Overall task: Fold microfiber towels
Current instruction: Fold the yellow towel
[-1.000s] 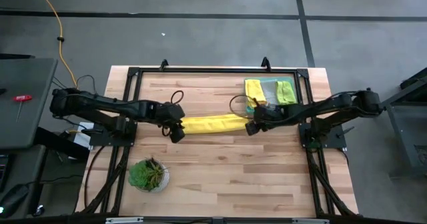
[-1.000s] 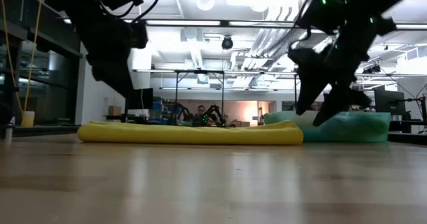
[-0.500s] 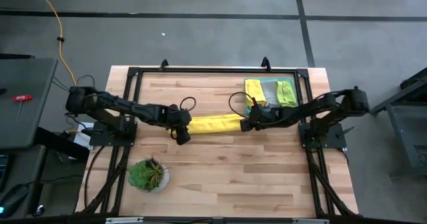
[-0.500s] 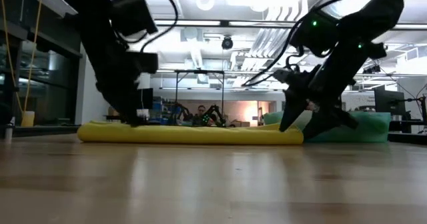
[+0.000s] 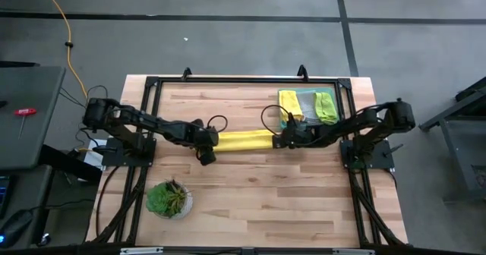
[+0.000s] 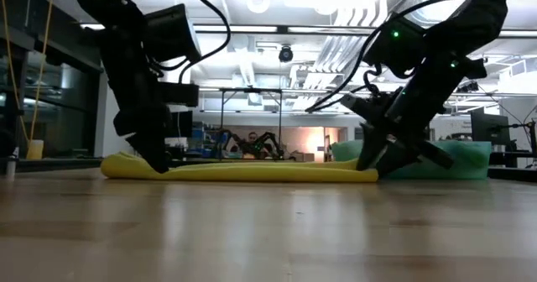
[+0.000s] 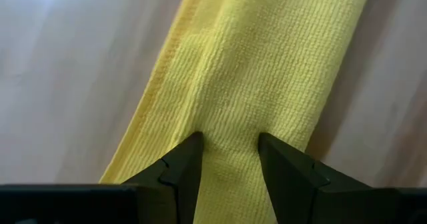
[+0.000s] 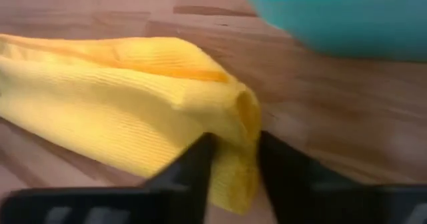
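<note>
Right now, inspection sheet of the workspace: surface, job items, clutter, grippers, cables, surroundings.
Surface: wooden table, inside a black frame.
Job's things: yellow towel folded into a long strip at mid-table; stack of folded towels at the far right.
Clutter: potted plant near the front left.
Grippers: left gripper and right gripper each straddle one end of the yellow towel.
Cables: looped black cables on both arms; yellow cable on the floor.
Surroundings: grey floor, lit workshop behind.

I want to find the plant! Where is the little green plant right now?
In the high view the potted plant sits near the front left corner of the wooden table, on the left arm's side, apart from the long yellow towel in the middle.
</note>
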